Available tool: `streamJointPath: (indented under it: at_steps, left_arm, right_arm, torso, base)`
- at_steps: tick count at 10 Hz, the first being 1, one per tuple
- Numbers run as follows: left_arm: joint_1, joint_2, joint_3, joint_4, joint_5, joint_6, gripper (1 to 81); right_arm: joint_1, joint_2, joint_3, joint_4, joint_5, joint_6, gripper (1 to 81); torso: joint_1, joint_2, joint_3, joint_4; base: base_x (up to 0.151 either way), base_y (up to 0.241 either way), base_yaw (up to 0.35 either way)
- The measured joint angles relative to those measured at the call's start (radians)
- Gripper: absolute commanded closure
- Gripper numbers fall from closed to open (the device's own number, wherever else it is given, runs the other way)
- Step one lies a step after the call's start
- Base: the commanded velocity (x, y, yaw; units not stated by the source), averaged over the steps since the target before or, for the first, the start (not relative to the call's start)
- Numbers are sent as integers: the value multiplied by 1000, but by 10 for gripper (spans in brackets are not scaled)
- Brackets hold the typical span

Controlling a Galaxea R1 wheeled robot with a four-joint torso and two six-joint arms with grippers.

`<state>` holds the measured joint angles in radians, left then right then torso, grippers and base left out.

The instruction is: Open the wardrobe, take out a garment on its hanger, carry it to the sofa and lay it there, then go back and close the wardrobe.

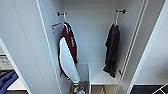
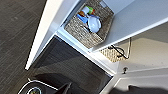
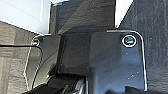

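Note:
The wardrobe [image 1: 92, 32] stands open in front of me, with its left door [image 1: 25, 40] and right door [image 1: 150, 50] swung wide. Inside on the right, the black garment [image 1: 112, 50] hangs limp on its pale hanger [image 1: 116, 20] from a dark peg [image 1: 121, 11]. In the left wrist view I look down at the wardrobe's bottom edge [image 2: 82, 48] and the dark floor before it. A patch of blue [image 1: 6, 81] past the left door looks like the sofa.
A dark red and white garment [image 1: 68, 52] hangs on the wardrobe's left side. A woven basket [image 2: 87, 27] of small items sits at the bottom left beside a white shelf [image 1: 101, 76]. Grey carpet [image 2: 17, 30] lies around it.

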<state>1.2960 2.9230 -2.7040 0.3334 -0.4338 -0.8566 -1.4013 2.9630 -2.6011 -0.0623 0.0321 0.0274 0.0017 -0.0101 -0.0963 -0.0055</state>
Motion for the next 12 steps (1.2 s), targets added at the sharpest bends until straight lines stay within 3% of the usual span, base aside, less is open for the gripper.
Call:
streamJointPath:
  at_steps: [3, 5, 9, 10, 12]
  left_arm:
    - [72, 2, 0, 338, 36, 6, 10]
    - [123, 16, 1, 504, 54, 6, 10]
    - [153, 64, 7, 689, 235, 7, 10]
    - [157, 67, 7, 696, 238, 7, 10]
    - [158, 66, 4, 703, 244, 22, 10]
  right_arm:
    - [0, 3, -8, 0, 0, 0, 10]
    - [0, 15, -27, 1, 0, 1, 10]
    - [-1, 46, -90, 1, 0, 0, 10]
    - [0, 56, -102, 1, 0, -1, 10]
    - [0, 58, -120, -11, 1, -57, 10]
  torso:
    - [0, 0, 0, 0]
    - [0, 0, 0, 0]
    - [0, 0, 0, 0]
    - [0, 0, 0, 0]
    - [0, 0, 0, 0]
  base:
    - [0, 0, 0]
    - [0, 0, 0]
    - [0, 0, 0]
    - [0, 0, 0]
    - [0, 0, 0]
